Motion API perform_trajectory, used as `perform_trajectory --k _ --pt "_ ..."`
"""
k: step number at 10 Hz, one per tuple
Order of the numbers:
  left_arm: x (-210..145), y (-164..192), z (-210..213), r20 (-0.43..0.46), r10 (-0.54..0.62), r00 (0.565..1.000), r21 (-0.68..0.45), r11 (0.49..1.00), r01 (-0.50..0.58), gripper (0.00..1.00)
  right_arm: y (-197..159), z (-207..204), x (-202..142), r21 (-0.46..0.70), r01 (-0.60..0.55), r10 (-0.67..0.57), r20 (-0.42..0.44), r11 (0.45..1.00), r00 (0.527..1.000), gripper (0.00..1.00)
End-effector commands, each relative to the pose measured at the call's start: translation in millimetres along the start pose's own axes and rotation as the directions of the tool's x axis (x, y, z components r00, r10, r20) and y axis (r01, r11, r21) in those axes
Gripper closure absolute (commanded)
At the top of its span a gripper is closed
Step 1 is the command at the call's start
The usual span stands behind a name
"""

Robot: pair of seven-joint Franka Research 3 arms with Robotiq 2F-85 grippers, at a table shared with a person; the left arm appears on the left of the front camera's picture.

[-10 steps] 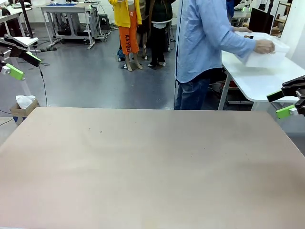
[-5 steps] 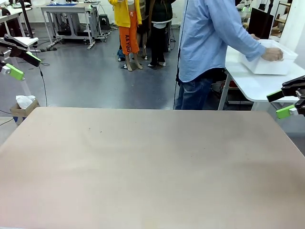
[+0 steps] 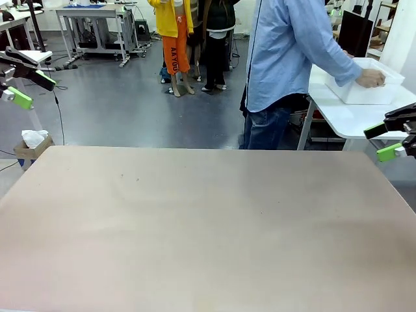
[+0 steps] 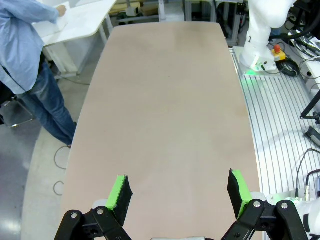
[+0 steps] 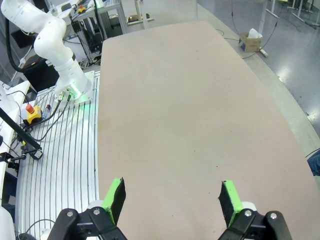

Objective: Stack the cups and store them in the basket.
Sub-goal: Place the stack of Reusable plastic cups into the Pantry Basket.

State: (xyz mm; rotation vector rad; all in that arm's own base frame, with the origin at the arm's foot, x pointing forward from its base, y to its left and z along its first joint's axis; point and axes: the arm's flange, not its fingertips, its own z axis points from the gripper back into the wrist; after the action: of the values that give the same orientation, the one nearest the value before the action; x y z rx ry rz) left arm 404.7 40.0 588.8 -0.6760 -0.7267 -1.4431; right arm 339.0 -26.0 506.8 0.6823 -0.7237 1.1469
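The large white rectangular plastic basket [image 3: 364, 81] sits on a white side table [image 3: 354, 114] beyond the broad tan worktable [image 3: 208, 227], held by a person in a light blue shirt [image 3: 286, 52], one hand [image 3: 370, 78] on its near rim. The left gripper [image 4: 177, 192] and the right gripper [image 5: 170, 200] hang above the worktable's ends, jaws spread wide, holding nothing.

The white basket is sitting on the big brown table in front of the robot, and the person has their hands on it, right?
Not quite. The front view shows the white basket on a white side table behind the big brown table, not on it. The person's hand is on it, as you said.
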Motion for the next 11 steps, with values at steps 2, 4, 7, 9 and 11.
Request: perform_trajectory --k 2,4,7,9,11 --pt "2.3 -0.4 0.9 -0.012 0.011 1.0 -0.002 1.0 -0.011 0.0 -2.5 1.0 2.1 0.002 -0.023 0.023 0.033 1.0 0.999 0.0" --pt "2.3 -0.4 0.9 -0.012 0.011 1.0 -0.002 1.0 -0.011 0.0 -2.5 1.0 2.1 0.002 -0.023 0.023 0.033 1.0 0.999 0.0" --pt "2.3 -0.4 0.9 -0.012 0.011 1.0 -0.002 1.0 -0.011 0.0 -2.5 1.0 2.1 0.002 -0.023 0.023 0.033 1.0 0.999 0.0" --pt "2.3 -0.4 0.9 -0.012 0.011 1.0 -0.002 1.0 -0.011 0.0 -2.5 1.0 2.1 0.002 -0.023 0.023 0.033 1.0 0.999 0.0" --pt "2.3 -0.4 0.9 -0.012 0.011 1.0 -0.002 1.0 -0.011 0.0 -2.5 1.0 2.1 0.002 -0.023 0.023 0.033 1.0 0.999 0.0"
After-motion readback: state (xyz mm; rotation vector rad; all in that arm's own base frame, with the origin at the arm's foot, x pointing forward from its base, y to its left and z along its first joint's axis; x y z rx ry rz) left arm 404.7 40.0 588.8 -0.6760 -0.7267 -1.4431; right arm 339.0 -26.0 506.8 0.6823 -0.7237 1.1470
